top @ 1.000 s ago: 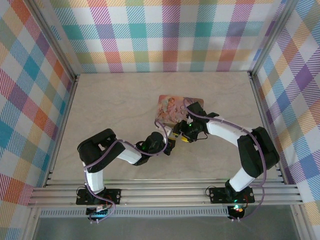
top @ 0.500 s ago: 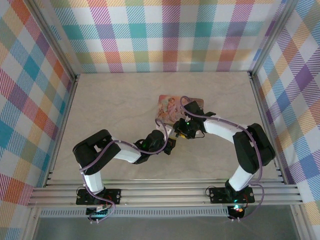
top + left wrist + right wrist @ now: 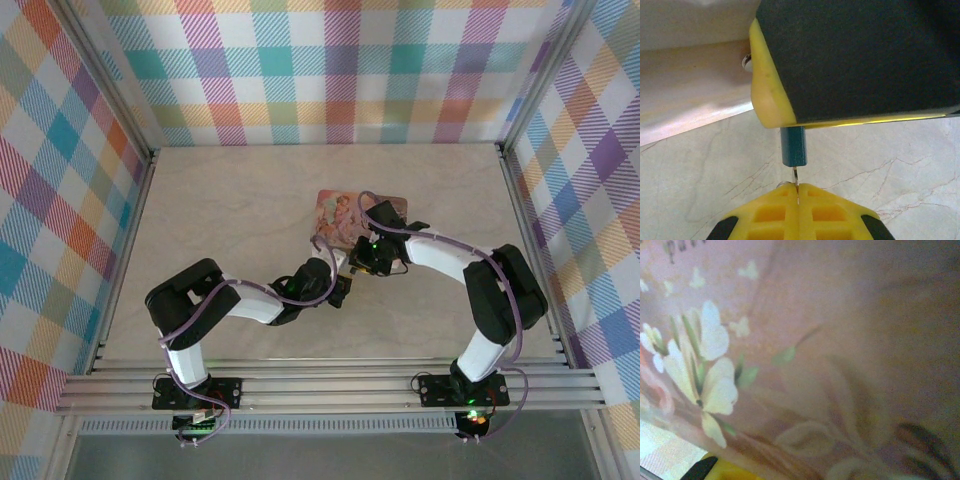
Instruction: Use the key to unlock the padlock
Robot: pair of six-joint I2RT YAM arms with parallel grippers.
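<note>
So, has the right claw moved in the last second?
Yes: the right claw slid left along the near edge of the pink tin, toward the left claw.

pink illustrated tin point(image 3: 343, 210) lies flat on pale marble-look table point(image 3: 230, 220).

Colours and patterns
Padlock point(image 3: 792, 145) dark teal; tin point(image 3: 805, 315) pink with cream flowers; table point(image 3: 230, 200) beige, marble-veined; walls point(image 3: 340, 70) pastel plaid.

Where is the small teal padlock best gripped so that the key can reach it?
Grip the padlock by the end away from the key, coming from that side, as the right gripper seems to. Its free end faces the left gripper, which pinches the thin key, so that end must stay bare.
</note>
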